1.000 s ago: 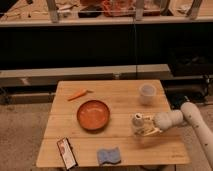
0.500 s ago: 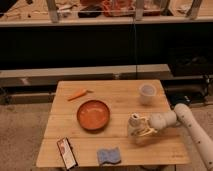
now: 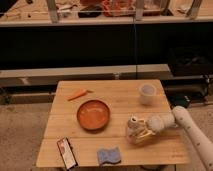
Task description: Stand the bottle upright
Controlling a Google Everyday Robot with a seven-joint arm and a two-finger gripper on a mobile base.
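Camera view: end effector (image 3: 142, 134) at 4 o'clock on the wooden bench (image 3: 120, 97), fingers clamped tight round the bottle (image 3: 134, 128), bottle near upright, cap uppermost. Orange bowl (image 3: 93, 114) near centre, carrot (image 3: 77, 94) at 11 o'clock, white cup (image 3: 147, 93) at 2 o'clock. Blue sponge (image 3: 109, 155) at 6 o'clock, flat packet (image 3: 66, 153) at 7 o'clock.

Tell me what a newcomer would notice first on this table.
The round orange-red bowl at the middle of the light wooden table draws the eye first. Next comes the gripper at the right front, shut on the small cream plastic bottle. A white cup stands at the back right, and an orange carrot lies at the back left.
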